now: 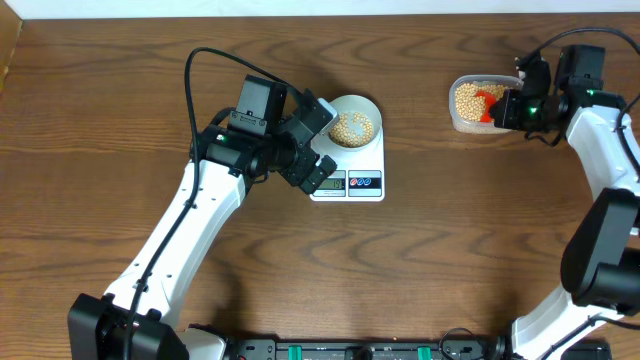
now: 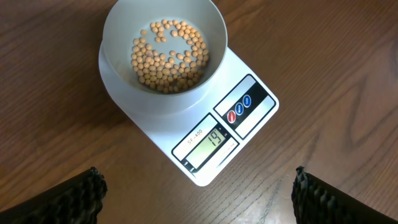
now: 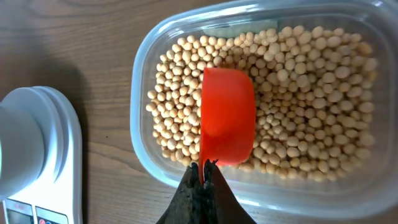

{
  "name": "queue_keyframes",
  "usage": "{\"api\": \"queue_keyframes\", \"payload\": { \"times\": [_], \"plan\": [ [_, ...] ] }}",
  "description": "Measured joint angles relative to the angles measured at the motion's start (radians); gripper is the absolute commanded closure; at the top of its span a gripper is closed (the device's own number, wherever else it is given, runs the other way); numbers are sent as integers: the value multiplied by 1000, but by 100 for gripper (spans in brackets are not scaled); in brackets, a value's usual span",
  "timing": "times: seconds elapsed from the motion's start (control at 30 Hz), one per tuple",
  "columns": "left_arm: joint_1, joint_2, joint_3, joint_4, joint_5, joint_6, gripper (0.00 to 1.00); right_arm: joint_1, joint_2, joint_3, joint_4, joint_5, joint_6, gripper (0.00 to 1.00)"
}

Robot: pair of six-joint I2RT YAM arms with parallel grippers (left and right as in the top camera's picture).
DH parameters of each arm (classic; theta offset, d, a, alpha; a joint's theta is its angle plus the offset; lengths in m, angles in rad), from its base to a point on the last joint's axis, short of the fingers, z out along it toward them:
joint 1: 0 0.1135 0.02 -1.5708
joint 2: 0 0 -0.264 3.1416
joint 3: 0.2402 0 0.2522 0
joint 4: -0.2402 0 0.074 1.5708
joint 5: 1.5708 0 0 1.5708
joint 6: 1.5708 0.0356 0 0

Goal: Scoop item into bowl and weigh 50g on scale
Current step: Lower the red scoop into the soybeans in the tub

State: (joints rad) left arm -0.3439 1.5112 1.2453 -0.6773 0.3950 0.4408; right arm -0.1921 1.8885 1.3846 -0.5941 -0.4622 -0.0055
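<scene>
The pale bowl (image 1: 352, 122) sits on the white scale (image 1: 362, 183) and holds a layer of tan beans (image 2: 169, 56); in the left wrist view the bowl (image 2: 118, 37) covers the scale's (image 2: 249, 127) platform, and the display reads 19. My left gripper (image 1: 318, 148) hovers open just left of the scale, fingers wide apart with nothing between them (image 2: 198, 198). My right gripper (image 3: 204, 169) is shut on the handle of a red scoop (image 3: 227, 115), which lies turned over on the beans (image 3: 311, 93) in the clear tub (image 3: 142, 87). From overhead the tub (image 1: 462, 122) is at the back right.
The wooden table (image 1: 450, 250) stretches around the scale. The scale's edge (image 3: 62, 149) shows at the left of the right wrist view. Both white arms reach in from the table's front edge.
</scene>
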Motion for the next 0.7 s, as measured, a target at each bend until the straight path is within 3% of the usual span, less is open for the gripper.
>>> {"api": "queue_keyframes", "payload": {
  "times": [0.7],
  "plan": [
    [0,0,0,0,0,0,2,-61,66,0,23,-173,47,99]
  ]
}}
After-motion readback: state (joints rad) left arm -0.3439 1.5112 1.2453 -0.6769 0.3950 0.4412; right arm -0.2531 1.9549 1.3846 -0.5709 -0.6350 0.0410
